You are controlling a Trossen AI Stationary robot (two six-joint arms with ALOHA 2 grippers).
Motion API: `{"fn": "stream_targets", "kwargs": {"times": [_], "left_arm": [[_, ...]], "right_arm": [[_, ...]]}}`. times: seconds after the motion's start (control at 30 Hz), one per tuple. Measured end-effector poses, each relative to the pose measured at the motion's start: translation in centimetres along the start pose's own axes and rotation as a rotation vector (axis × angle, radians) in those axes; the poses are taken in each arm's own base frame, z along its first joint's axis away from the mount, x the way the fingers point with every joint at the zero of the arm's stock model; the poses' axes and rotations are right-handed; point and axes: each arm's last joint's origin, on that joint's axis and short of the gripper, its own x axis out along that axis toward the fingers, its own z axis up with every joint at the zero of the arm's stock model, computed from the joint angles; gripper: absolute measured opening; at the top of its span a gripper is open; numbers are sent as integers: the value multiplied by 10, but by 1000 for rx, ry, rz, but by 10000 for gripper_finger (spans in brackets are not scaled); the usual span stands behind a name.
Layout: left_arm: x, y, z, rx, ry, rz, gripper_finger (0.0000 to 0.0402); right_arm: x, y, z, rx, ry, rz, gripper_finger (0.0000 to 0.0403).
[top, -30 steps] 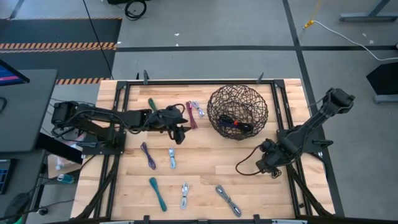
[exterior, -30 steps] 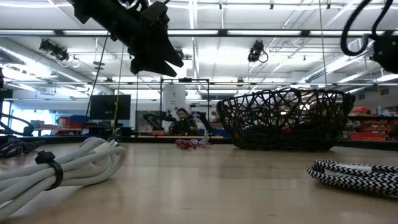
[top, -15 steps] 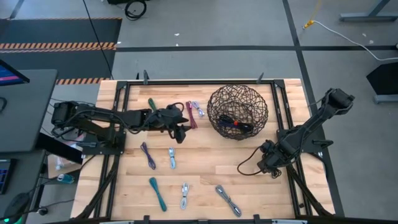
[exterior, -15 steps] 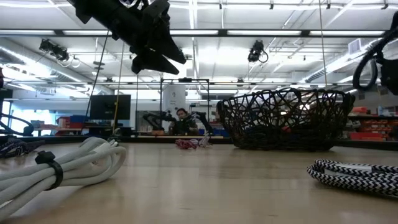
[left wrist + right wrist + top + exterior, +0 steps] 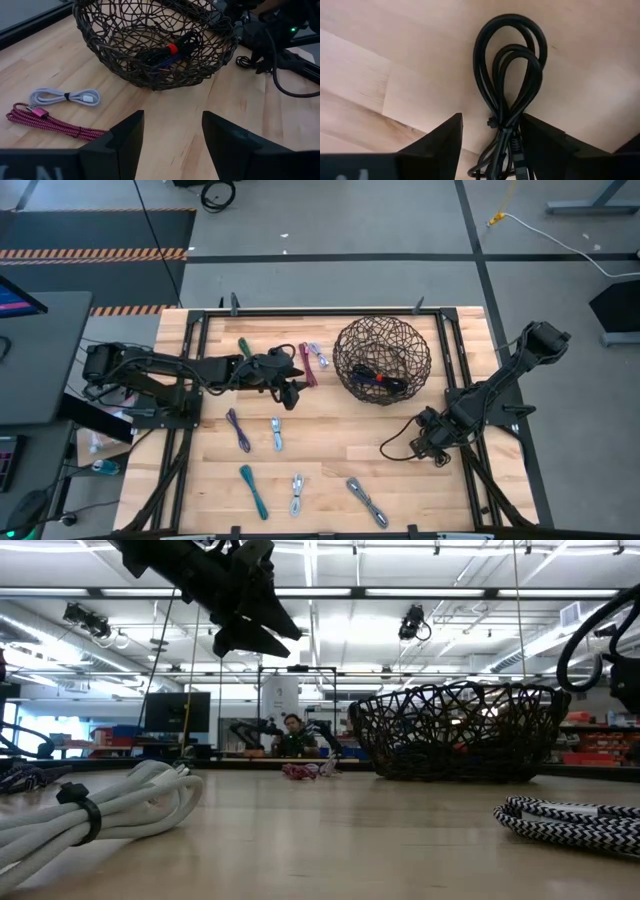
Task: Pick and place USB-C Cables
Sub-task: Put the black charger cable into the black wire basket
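A black coiled cable lies flat on the wood right under my right gripper. That gripper points straight down near the table's right edge, open, one finger on either side of the cable's tied end. I cannot tell whether they touch it. My left gripper hangs open and empty above the table, left of the wire basket. A black-red cable lies in the basket. Maroon, white, green, purple and teal cables lie on the table.
More cables lie near the front edge: a white one and a grey braided one. My right arm's own black wire loop sticks out beside its gripper. A black frame runs along the table's far edge.
My right gripper has come down toward the table, over the black cable; its wire loop has sunk with it in the low view.
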Motion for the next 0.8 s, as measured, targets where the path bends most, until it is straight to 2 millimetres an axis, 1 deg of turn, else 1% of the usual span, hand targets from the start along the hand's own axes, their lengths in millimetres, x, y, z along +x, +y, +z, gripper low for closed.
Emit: {"fn": "stream_targets", "kwargs": {"times": [0.07,0.13,0.2,0.33,0.37,0.47,0.6,0.7,0.8], "left_arm": [[0,0,0,0,0,0,208],[0,0,0,0,0,0,208],[0,0,0,0,0,0,208],[0,0,0,1,0,0,208],[0,0,0,1,0,0,208],[0,0,0,1,0,0,208],[0,0,0,1,0,0,208],[0,0,0,1,0,0,208],[0,0,0,0,-1,0,208]], "right_arm": [[0,-1,0,1,-3,-10,189],[0,-2,0,1,-4,-16,164],[1,-2,1,2,-3,-23,129],[0,-3,1,1,-5,-32,41],[0,-2,0,-2,-4,-14,26],[0,0,0,-3,-2,-1,23],[-8,13,-3,-18,-13,65,23],[-29,37,-9,-70,-46,217,23],[-57,61,-12,-162,-120,344,18]]}}
